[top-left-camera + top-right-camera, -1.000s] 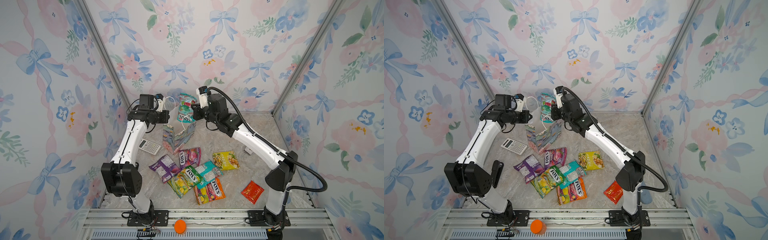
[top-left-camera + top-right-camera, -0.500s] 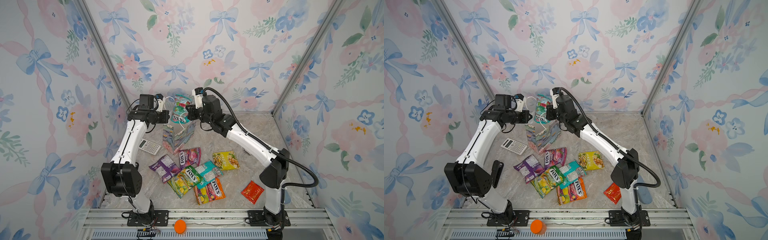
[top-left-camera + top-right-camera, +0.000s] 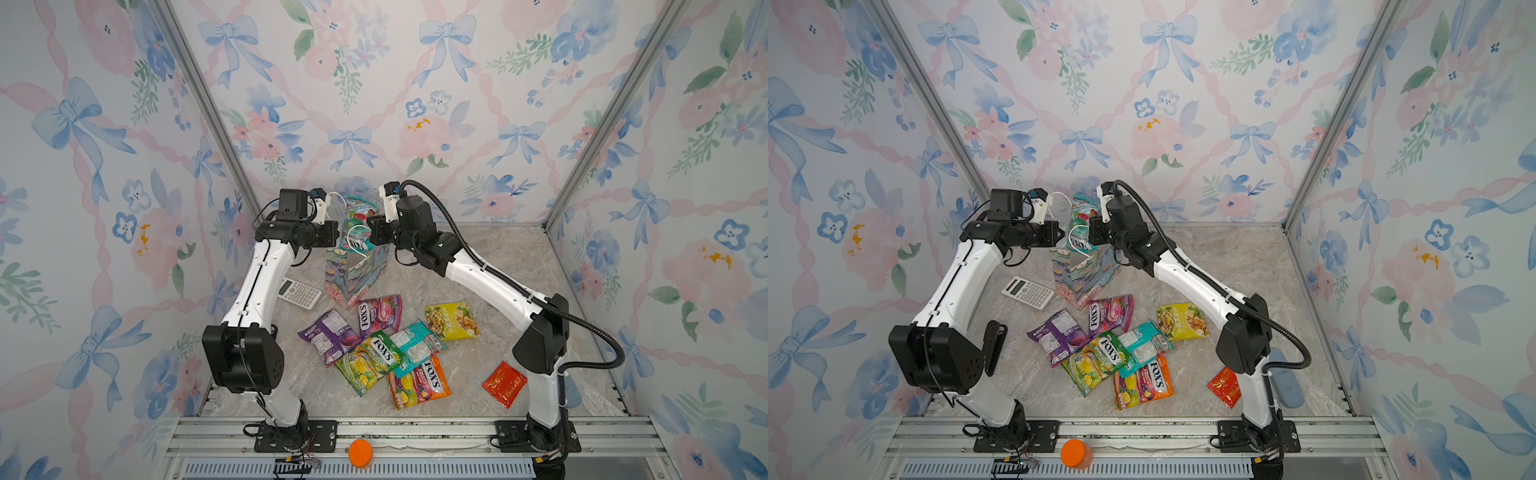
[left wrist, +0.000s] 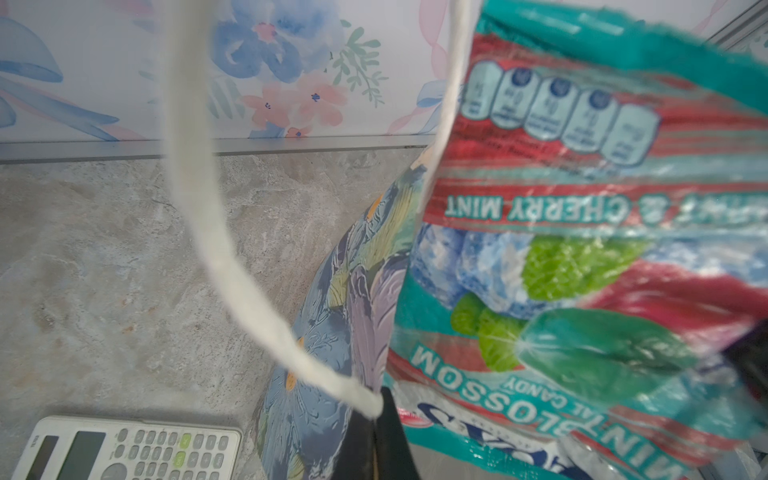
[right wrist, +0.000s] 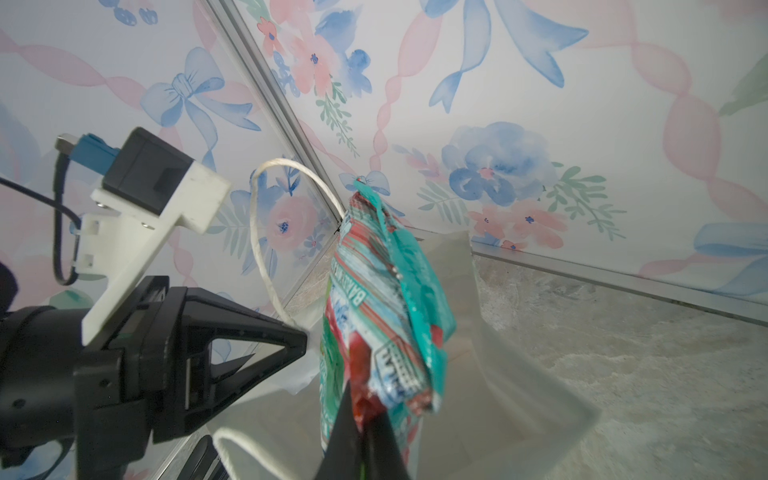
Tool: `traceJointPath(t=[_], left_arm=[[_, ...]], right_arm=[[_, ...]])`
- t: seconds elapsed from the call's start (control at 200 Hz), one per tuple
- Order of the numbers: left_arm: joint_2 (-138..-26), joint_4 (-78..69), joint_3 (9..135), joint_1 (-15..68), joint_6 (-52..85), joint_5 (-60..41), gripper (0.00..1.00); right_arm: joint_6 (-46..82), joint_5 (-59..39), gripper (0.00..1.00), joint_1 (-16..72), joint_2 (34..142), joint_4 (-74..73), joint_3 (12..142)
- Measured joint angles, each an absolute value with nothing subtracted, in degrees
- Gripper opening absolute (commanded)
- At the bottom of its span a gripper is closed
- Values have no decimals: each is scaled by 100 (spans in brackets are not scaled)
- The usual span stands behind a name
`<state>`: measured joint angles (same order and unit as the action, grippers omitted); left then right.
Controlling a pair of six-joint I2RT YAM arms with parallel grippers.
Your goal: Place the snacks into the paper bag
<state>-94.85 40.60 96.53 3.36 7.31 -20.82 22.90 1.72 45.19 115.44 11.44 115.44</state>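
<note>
Paper bag (image 3: 353,274), embossed floral, rim pinched by left jaws, right jaws clenching crinkly teal packet (image 3: 359,212) (glossy).

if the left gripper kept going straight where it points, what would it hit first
Probably the teal mint packet in the right gripper, just ahead of the left gripper; depth is unclear.

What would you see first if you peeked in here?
At the back, the right gripper holds a teal mint packet over the flowery paper bag, which the left gripper pinches by its rim. In front, bright snack packets litter the table.
</note>
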Motion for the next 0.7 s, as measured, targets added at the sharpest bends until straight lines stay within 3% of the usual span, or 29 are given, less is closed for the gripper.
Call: traceJointPath(t=[0.7], left_arm=[[-9487,4042,9653,329,733,-2082,0]], right_arm=[[2757,172,0,4519,10912,458,10226]])
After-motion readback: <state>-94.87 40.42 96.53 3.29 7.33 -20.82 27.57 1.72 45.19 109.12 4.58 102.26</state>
